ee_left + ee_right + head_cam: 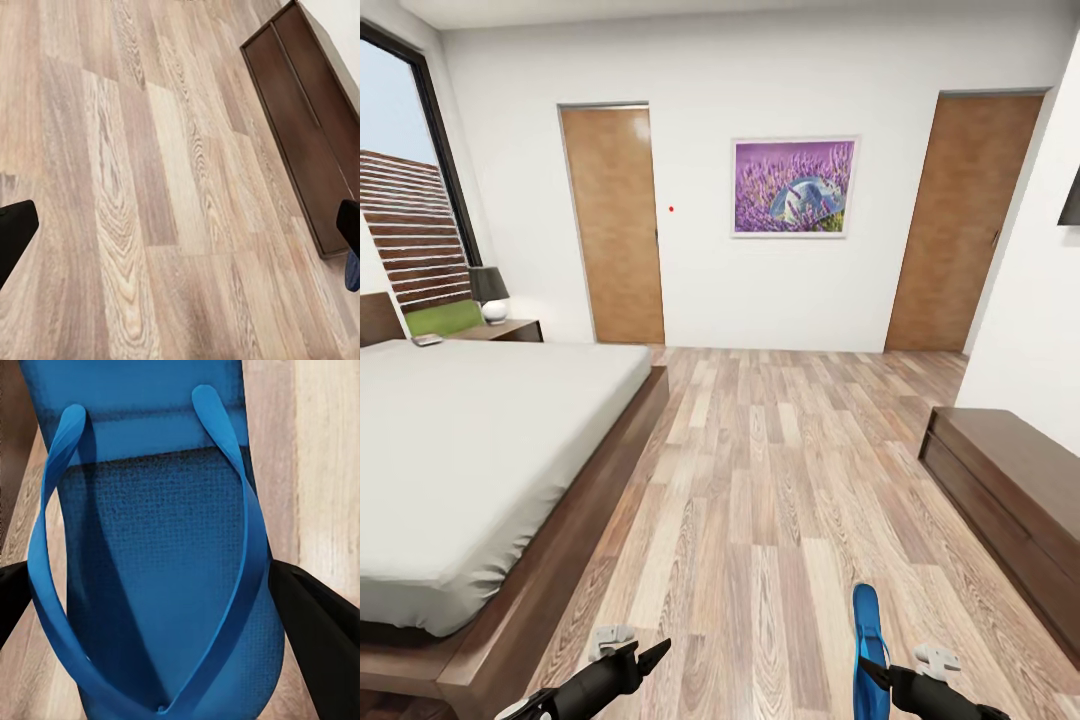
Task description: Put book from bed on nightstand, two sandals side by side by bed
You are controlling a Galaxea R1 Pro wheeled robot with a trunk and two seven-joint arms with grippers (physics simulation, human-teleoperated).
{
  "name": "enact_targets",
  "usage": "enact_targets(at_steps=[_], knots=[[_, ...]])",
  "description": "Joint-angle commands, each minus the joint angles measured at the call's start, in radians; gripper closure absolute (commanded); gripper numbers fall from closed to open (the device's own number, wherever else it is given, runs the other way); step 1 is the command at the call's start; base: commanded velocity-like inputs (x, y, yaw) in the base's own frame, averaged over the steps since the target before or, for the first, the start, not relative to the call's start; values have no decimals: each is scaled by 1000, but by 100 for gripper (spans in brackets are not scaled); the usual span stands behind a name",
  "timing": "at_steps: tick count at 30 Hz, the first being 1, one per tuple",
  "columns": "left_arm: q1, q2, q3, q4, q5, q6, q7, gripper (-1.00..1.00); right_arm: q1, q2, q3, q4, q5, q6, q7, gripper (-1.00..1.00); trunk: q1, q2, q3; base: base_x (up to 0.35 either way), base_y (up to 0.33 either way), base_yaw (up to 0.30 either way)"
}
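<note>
One bright blue sandal hangs above the wood floor at the lower right, and my right gripper is shut on it. In the right wrist view the sandal spans the gap between the two black fingers. The other sandal is out of view. My left gripper hovers open over bare floor beside the bed's foot corner, its fingertips wide apart. The bed with its grey mattress lies at the left. Behind it stands a nightstand. At the bed's far edge lies a small flat object, possibly the book.
A lamp stands on the nightstand. A low dark wooden cabinet runs along the right wall, also seen in the left wrist view. Two brown doors and a purple picture are on the far wall. Open plank floor stretches ahead.
</note>
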Motion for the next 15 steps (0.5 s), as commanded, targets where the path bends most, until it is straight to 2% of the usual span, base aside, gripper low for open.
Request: enact_targets(at_steps=[1,9,15], knots=[[0,1,-1,0,10,10,-2,-100,-1,1,-5,-1,7,7,7,100,-4,7,2,0,0,0],[0,1,-1,1,10,10,-2,-100,-1,2,-5,-1,6,7,7,100,-35,63,27,0,0,0],[0,0,-3,0,10,10,-4,-100,-1,2,-4,-1,8,7,7,100,-35,63,26,0,0,64]])
